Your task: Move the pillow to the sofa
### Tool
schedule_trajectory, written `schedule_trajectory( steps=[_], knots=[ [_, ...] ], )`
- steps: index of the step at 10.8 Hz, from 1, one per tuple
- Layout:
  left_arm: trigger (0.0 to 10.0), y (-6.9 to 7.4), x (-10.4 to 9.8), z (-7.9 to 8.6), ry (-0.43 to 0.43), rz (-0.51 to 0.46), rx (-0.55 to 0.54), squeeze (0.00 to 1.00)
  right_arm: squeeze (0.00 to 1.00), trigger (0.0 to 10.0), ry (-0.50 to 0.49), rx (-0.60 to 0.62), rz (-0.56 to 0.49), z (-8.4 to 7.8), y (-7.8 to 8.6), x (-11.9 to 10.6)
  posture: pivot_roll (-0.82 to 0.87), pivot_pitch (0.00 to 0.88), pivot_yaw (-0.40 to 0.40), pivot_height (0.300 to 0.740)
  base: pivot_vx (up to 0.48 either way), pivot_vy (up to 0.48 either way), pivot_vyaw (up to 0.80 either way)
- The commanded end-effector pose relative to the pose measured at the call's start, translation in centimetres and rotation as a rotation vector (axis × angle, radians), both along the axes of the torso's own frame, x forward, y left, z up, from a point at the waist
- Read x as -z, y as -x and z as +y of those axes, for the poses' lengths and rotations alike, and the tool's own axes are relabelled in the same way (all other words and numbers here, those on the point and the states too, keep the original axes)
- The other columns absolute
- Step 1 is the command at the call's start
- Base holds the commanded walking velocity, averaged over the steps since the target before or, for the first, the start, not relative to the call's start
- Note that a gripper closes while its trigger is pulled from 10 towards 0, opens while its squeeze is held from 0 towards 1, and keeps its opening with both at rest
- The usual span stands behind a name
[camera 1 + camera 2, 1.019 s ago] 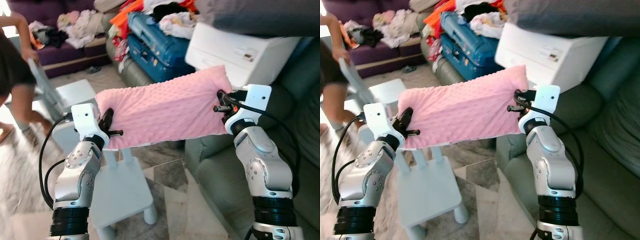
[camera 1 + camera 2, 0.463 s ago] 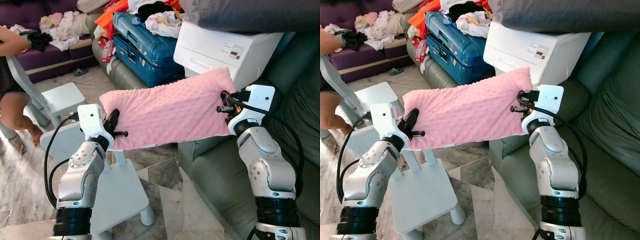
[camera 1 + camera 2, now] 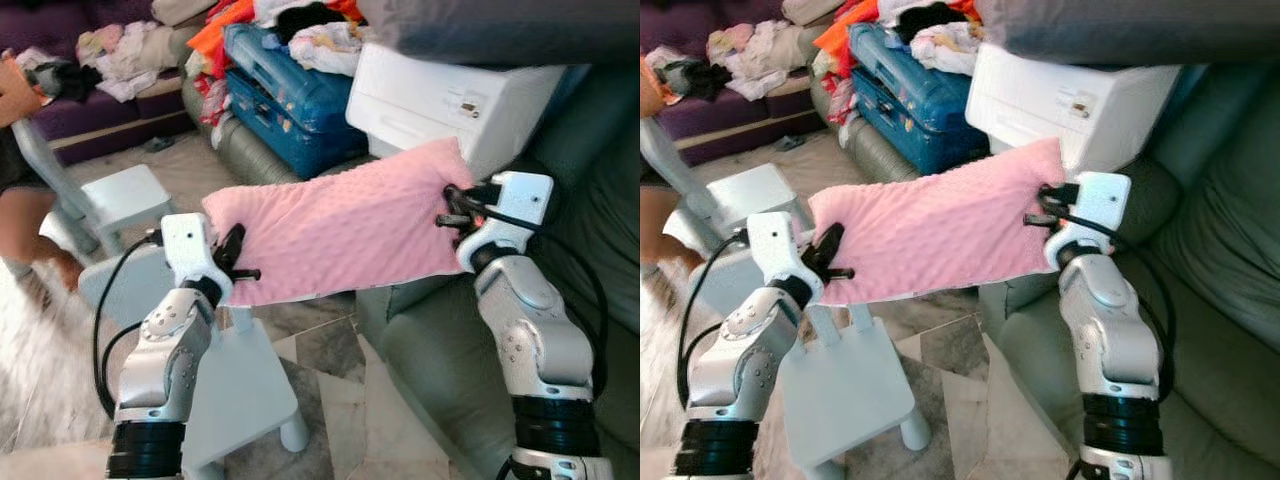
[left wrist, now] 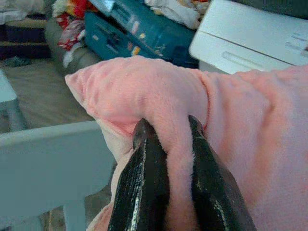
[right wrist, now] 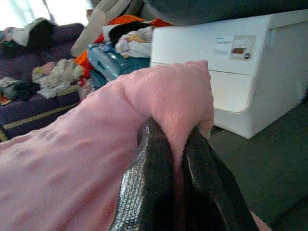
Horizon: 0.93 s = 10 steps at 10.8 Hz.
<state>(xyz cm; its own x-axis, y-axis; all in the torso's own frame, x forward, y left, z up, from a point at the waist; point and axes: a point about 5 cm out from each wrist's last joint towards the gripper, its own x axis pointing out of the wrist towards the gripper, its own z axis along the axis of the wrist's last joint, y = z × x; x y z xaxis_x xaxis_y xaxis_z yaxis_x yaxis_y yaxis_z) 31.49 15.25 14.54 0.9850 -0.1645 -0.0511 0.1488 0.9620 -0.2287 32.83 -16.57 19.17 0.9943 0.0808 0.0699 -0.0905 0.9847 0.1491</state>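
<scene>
Pillow (image 3: 335,232), pink, dimpled: held in the air, stretched between both grippers. Left gripper (image 4: 167,130) pinched tight on one end; right gripper (image 5: 169,132) pinched tight on the other. Below the left gripper, a white stool (image 3: 235,390). Beside the right gripper, grey-green sofa (image 3: 440,350). Beyond both, white box (image 3: 450,100), blue suitcase (image 3: 285,95), heaped clothes (image 3: 300,25).

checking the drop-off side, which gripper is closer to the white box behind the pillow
Right. The right gripper pinches the pillow end just in front of the white box; the left gripper pinches the far end, over the small chair.
</scene>
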Motion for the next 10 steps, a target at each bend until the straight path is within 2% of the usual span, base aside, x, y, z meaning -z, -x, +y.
schedule_trajectory(
  steps=[1, 2, 10],
  knots=[
    [10.0, 0.02, -0.66, 0.37, 0.003, -0.023, -0.025, 0.0, 0.0, 10.0, 0.0, -0.013, -0.042, 0.38, 0.27, -0.74, -0.08, 0.048, 0.006, 0.74, 0.0, 0.0, 0.0],
    [10.0, -0.03, -0.83, 0.37, 0.007, -0.026, -0.032, 0.0, 0.0, 10.0, -0.002, -0.012, -0.035, 0.38, 0.23, -0.66, -0.08, 0.047, 0.004, 0.74, 0.0, 0.0, 0.0],
    [10.0, 0.31, -0.95, -0.56, 0.022, -0.036, 0.066, 0.0, 0.0, 10.0, 0.004, -0.012, -0.02, 0.17, 0.44, -0.56, -0.1, 0.052, 0.007, 0.74, 0.032, 0.0, -0.78]
  ],
)
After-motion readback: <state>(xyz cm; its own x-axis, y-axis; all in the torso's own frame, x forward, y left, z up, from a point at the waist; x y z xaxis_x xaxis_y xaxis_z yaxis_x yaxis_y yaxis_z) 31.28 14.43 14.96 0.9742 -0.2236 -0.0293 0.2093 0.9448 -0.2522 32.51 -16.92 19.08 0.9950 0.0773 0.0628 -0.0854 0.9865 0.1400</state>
